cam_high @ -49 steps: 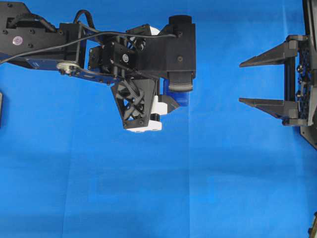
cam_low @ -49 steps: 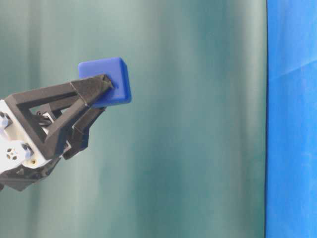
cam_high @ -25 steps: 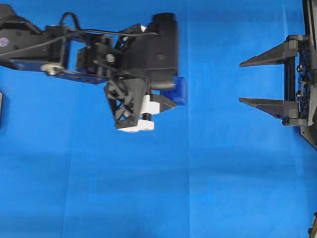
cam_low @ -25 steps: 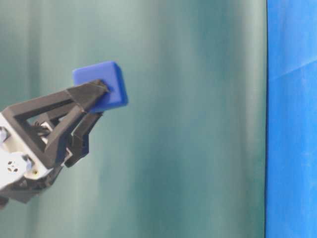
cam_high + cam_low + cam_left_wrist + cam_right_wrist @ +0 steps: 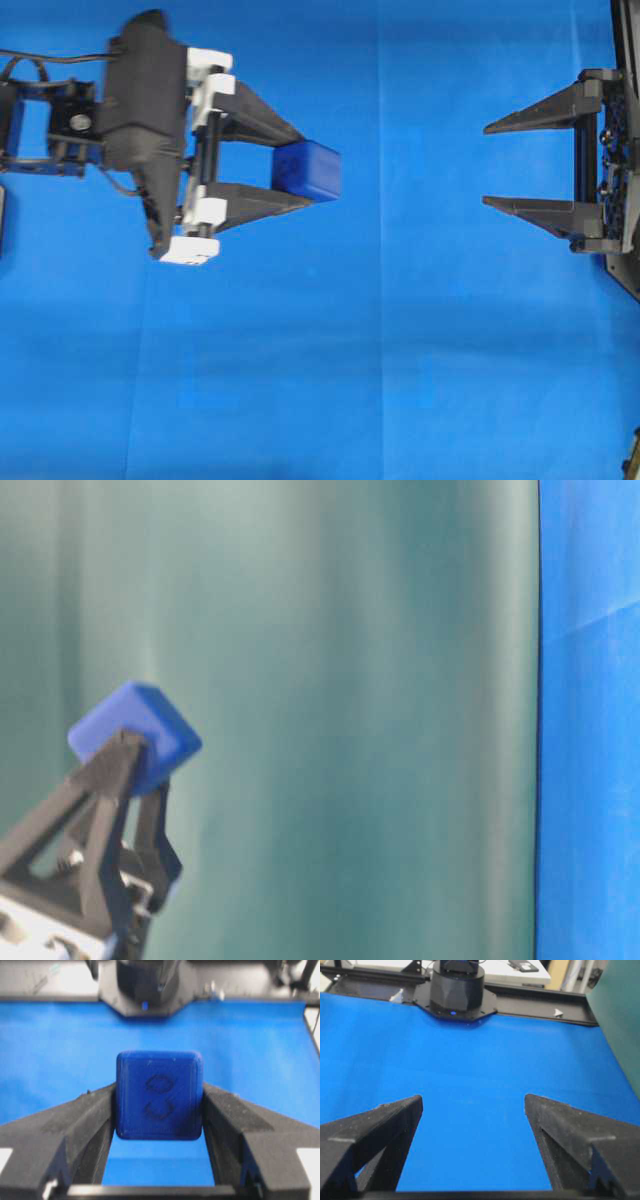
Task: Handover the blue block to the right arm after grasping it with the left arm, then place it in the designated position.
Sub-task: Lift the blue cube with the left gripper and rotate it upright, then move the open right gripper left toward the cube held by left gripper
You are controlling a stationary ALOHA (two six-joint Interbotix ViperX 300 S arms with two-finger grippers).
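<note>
Overhead exterior view: left gripper (image 5: pixel 300 170), at 9 o'clock, clamps the blue block (image 5: pixel 308 170) between its fingertips, above the blue cloth (image 5: pixel 350 350), pointing toward 3 o'clock. Right gripper (image 5: pixel 487 166), at 3 o'clock and well apart, holds its jaws wide and empty, facing the block.

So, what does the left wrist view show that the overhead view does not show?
Only the left wrist view shows the two dark marks on the near face of the blue block, and a black arm base beyond the cloth. Only the overhead view shows the right gripper, open and empty, apart from the block, and the white brackets of the left gripper. Both show the block pinched between the left fingers above the blue cloth.
</note>
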